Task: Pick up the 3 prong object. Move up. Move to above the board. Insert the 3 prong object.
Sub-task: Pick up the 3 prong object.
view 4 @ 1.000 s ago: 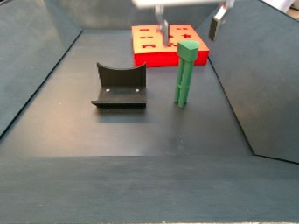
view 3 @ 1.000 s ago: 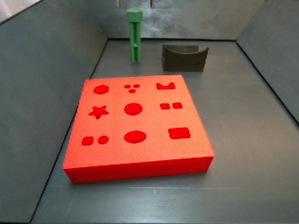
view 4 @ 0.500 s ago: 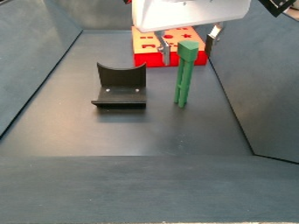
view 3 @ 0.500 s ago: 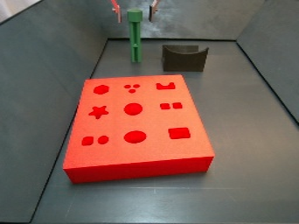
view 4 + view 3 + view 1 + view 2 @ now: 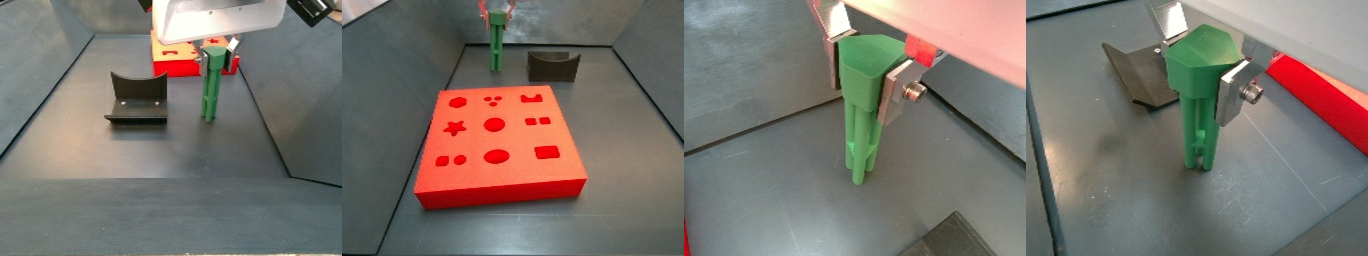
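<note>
3 prong object [image 5: 863, 100] stands upright on floor, well apart from board [image 5: 497, 138] | gripper [image 5: 862, 72] straddles its blocky top, plates at either flank, contact unclear | advice: close squarely, centred, before lifting straight.

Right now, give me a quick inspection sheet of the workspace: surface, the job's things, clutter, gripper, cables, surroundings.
Surface: dark grey floor, bare apart from the items below.
Job's things: green peg standing upright on the floor; red board lying flat, its cut-outs unfilled.
Clutter: dark grey notched block standing apart from the peg and board.
Gripper: gripper at the peg's wide top, a silver finger on each side; contact cannot be confirmed.
Cables: nothing seen.
Surroundings: grey walls enclosing the floor.
</note>
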Controlling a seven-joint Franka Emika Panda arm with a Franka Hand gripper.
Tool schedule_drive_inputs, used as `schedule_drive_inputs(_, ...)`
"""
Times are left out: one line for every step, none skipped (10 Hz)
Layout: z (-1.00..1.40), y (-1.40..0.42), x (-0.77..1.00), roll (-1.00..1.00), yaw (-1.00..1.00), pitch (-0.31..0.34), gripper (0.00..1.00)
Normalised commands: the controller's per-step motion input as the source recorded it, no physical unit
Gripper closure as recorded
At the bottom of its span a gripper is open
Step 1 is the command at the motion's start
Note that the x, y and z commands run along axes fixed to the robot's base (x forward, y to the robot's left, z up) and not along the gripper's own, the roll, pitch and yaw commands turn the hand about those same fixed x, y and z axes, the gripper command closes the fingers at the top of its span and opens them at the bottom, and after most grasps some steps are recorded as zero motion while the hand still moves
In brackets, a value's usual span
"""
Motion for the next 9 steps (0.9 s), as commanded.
schedule_drive_inputs(0.00, 0.00, 0.00, 0.00, 0.00, 0.000, 1.00)
schedule_drive_inputs(0.00, 0.00, 0.00, 0.00, 0.00, 0.000, 1.00)
schedule_drive_inputs(0.00, 0.00, 0.00, 0.00, 0.00, 0.000, 1.00)
schedule_drive_inputs(0.00, 0.00, 0.00, 0.00, 0.00, 0.000, 1.00)
schedule_drive_inputs(0.00, 0.00, 0.00, 0.00, 0.00, 0.000, 1.00)
schedule_drive_inputs(0.00, 0.00, 0.00, 0.00, 0.00, 0.000, 1.00)
schedule_drive_inputs(0.00, 0.00, 0.00, 0.00, 0.00, 0.000, 1.00)
schedule_drive_inputs(0.00, 0.00, 0.00, 0.00, 0.00, 0.000, 1.00)
schedule_drive_inputs(0.00, 0.00, 0.00, 0.00, 0.00, 0.000, 1.00)
